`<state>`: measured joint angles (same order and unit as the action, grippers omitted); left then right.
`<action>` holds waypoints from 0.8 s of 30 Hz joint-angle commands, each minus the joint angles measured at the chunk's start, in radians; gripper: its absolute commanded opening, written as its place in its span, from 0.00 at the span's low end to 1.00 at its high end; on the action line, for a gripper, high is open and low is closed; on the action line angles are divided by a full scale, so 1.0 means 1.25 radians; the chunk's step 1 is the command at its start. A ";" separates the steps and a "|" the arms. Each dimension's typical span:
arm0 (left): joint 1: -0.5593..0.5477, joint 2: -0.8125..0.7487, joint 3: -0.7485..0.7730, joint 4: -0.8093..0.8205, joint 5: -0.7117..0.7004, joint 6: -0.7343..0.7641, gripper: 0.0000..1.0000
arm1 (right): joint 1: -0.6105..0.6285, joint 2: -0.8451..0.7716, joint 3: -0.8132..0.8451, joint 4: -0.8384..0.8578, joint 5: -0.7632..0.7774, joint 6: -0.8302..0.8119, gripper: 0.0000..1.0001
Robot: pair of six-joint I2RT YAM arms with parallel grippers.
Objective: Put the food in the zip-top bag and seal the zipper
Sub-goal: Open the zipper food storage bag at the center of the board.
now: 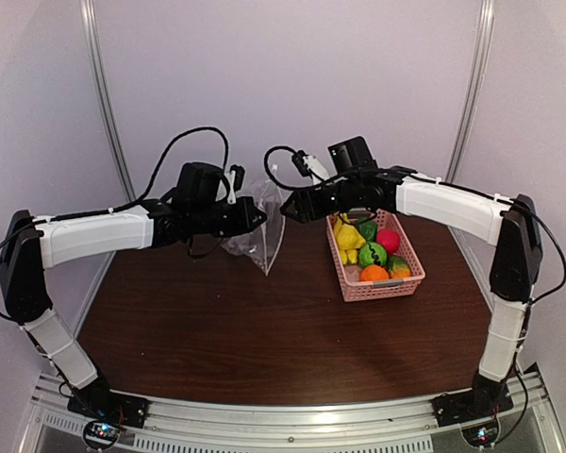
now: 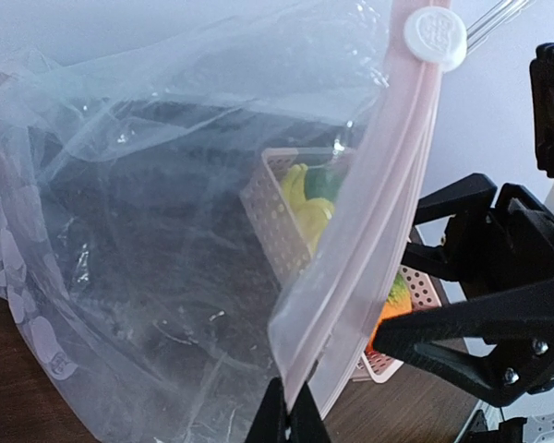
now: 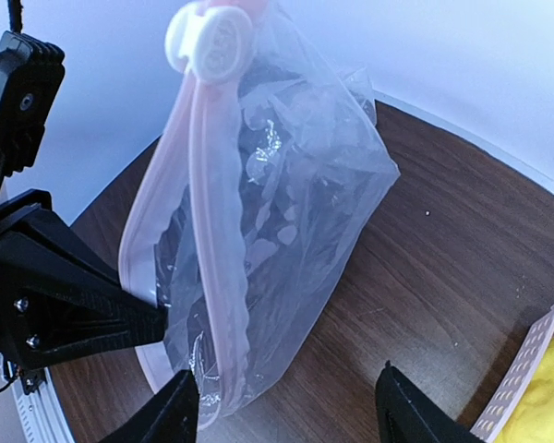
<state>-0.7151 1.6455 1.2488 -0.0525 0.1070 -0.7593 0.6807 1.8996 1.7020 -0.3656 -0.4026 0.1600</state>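
The clear zip-top bag [image 1: 257, 231] hangs in mid-air at the back centre, held by my left gripper [image 1: 257, 217], which is shut on its mouth edge [image 2: 291, 420]. The zipper strip [image 2: 388, 194] runs up to the white slider tab [image 2: 435, 38], also seen in the right wrist view [image 3: 210, 39]. The bag [image 3: 286, 212] holds no food. My right gripper [image 1: 288, 209] is open just right of the bag, its jaws apart above the bag's bottom corner [image 3: 286, 411]. The toy food [image 1: 373, 253] lies in the pink basket [image 1: 382, 288].
The pink latticed basket stands at the right of the brown table [image 1: 217, 330]. In it are yellow bananas [image 1: 347, 241], a red fruit [image 1: 388, 240], a dark-green striped ball [image 1: 372, 254] and an orange [image 1: 374, 274]. White walls enclose the back and sides.
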 commanded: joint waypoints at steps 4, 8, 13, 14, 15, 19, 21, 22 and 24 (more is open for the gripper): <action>-0.003 -0.030 -0.016 0.067 0.040 -0.012 0.00 | 0.005 0.074 0.083 0.011 0.052 0.070 0.39; -0.003 -0.048 -0.033 0.054 0.009 0.018 0.00 | 0.004 0.102 0.122 -0.037 0.148 0.069 0.03; -0.003 -0.106 -0.053 0.001 -0.087 0.075 0.00 | -0.020 0.079 0.080 -0.054 0.286 0.075 0.00; -0.003 -0.114 -0.059 0.002 -0.107 0.082 0.00 | -0.025 0.074 0.072 -0.052 0.290 0.074 0.00; -0.003 -0.121 -0.062 0.002 -0.117 0.088 0.00 | -0.027 0.069 0.067 -0.051 0.291 0.070 0.00; -0.003 -0.109 -0.050 -0.015 -0.123 0.102 0.00 | -0.026 0.056 0.053 -0.034 0.231 0.053 0.02; -0.003 -0.093 -0.042 -0.019 -0.111 0.103 0.00 | -0.026 0.054 0.055 -0.027 0.128 0.037 0.14; -0.003 -0.084 -0.037 -0.022 -0.103 0.103 0.00 | -0.027 0.053 0.058 -0.028 0.069 0.025 0.21; -0.002 -0.067 -0.022 -0.032 -0.095 0.104 0.00 | -0.026 0.044 0.069 -0.056 -0.028 -0.006 0.35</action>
<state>-0.7193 1.5276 1.1854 -0.0792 -0.0044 -0.6579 0.6609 2.0045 1.7882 -0.4049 -0.2245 0.2108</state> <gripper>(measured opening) 0.015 0.256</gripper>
